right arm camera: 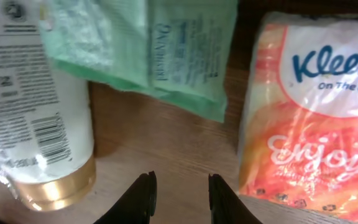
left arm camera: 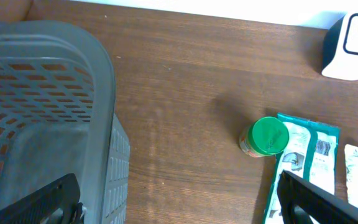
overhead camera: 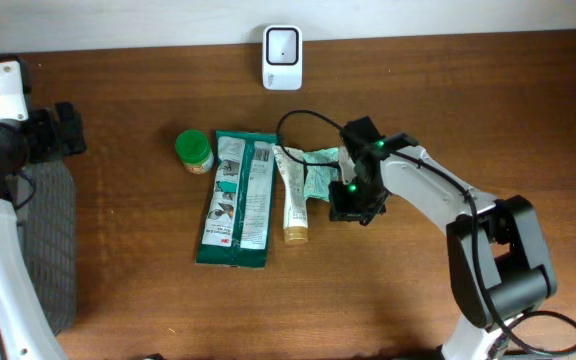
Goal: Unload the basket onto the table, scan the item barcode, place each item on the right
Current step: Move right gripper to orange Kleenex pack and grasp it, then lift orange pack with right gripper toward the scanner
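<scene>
Right claw slightly parted, gripping nothing; tube ahead-left of it, Kleenex pack ahead-right. Left claw released wide, basket at its left.

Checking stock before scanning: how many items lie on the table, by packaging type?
Soft plastic packets: 3 (dark green pouch, pale green sachet, orange Kleenex tissue pack)
White tube with gold cap: 1
Green-lidded jar: 1
Total: 5

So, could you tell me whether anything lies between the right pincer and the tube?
Nothing visible does. Only bare table separates the right pincer from the tube. The pouch lies farther ahead, and the Kleenex pack sits on the pincer's other side.
</scene>
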Robot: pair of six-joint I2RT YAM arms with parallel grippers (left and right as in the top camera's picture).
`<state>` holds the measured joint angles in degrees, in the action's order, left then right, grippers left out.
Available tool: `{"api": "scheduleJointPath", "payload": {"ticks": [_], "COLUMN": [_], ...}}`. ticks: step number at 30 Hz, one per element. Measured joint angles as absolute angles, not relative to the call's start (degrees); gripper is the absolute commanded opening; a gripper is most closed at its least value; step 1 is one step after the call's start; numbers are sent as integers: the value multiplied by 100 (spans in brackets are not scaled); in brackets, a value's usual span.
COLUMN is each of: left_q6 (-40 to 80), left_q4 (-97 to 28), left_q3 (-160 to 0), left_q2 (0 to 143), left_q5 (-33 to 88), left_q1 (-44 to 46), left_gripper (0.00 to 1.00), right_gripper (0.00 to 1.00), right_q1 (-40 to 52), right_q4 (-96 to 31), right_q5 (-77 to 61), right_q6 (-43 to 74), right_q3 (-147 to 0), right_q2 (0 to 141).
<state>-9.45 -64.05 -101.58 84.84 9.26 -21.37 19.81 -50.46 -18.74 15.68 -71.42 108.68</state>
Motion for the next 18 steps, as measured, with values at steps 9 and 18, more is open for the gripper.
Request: {"api": "scheduleJointPath", "payload": {"ticks": [9,18], "left_q6": [-945,-945], "left_q4": [-6401,-6405], "left_q3": [-10158,-10158], "left_q2": [8484,8484], "left_q5": [926,926], "left_q1": [-2137,-2137], "left_gripper": [99,99], "right_gripper": [29,45], "right_q1": [388,381], "right_q4": [-4128,-3835], "right_q5": [-1009,-2692], "right_q6": [1428,1699], "right_q3": [-7063,-7159], "right_q2": [10980,10991]}}
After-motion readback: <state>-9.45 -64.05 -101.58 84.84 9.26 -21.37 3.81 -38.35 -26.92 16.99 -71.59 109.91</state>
